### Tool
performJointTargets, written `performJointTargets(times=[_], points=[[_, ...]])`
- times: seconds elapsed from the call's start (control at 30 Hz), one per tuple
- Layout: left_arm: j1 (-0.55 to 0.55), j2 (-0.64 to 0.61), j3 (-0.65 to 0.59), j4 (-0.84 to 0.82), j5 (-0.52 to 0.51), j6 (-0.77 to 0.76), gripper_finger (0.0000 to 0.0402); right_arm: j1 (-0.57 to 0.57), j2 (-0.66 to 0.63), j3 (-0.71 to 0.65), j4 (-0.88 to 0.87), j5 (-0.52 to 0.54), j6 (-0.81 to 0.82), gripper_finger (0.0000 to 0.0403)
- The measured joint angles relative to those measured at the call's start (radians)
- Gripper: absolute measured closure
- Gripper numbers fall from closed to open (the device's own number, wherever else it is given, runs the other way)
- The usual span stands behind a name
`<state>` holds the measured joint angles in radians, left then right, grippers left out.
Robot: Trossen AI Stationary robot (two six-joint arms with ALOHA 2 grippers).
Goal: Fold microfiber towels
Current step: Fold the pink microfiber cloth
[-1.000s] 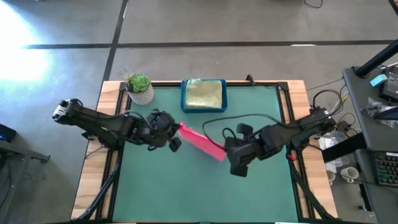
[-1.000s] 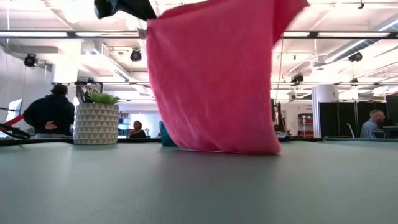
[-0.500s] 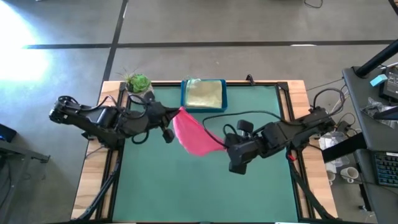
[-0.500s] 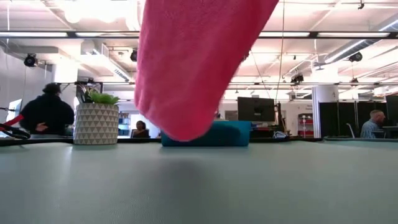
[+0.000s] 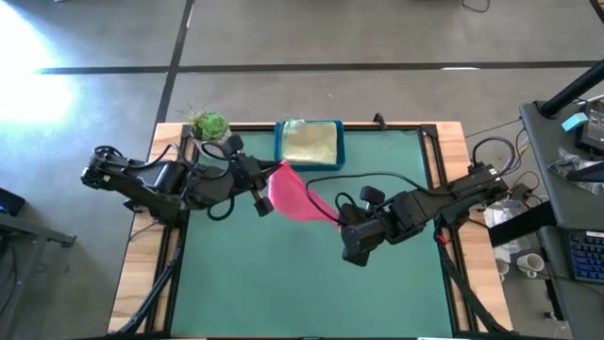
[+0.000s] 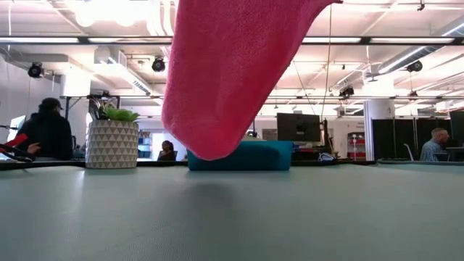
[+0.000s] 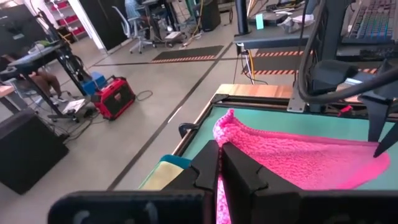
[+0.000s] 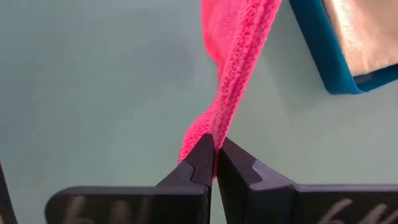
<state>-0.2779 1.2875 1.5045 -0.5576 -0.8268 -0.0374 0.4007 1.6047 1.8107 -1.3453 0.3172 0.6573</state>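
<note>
Above green table (image 5: 283, 283), pink towel (image 5: 293, 196) hangs pinched between left hand (image 5: 267, 179) and right hand (image 5: 342, 225).

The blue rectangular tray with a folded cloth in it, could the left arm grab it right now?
Probably not yet. The left gripper is near the blue rectangular tray, but it is shut on the hot pink microfiber towel, shared with the right gripper.

Over the last second the left hand (image 5: 267, 179) has risen well above the right hand (image 5: 342, 227), so the hot pink towel (image 5: 294, 195) pinched between them has gone from a taut strip to a sagging sling lifted off the tabletop (image 5: 283, 283).
</note>
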Motion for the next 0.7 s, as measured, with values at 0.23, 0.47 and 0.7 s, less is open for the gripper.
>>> performJointTargets(times=[0.23,0.47,0.7], points=[[0.004,0.002,0.017,0.000,-0.045,0.041,0.0402,0.000,0.000,0.000,0.000,0.000,0.020,0.0394],[0.004,-0.004,0.040,0.000,-0.049,0.051,0.0402,-0.005,0.000,0.000,-0.001,-0.001,0.024,0.0394],[0.004,-0.003,0.041,0.000,-0.050,0.065,0.0402,-0.009,0.000,-0.001,-0.001,-0.002,0.024,0.0394]])
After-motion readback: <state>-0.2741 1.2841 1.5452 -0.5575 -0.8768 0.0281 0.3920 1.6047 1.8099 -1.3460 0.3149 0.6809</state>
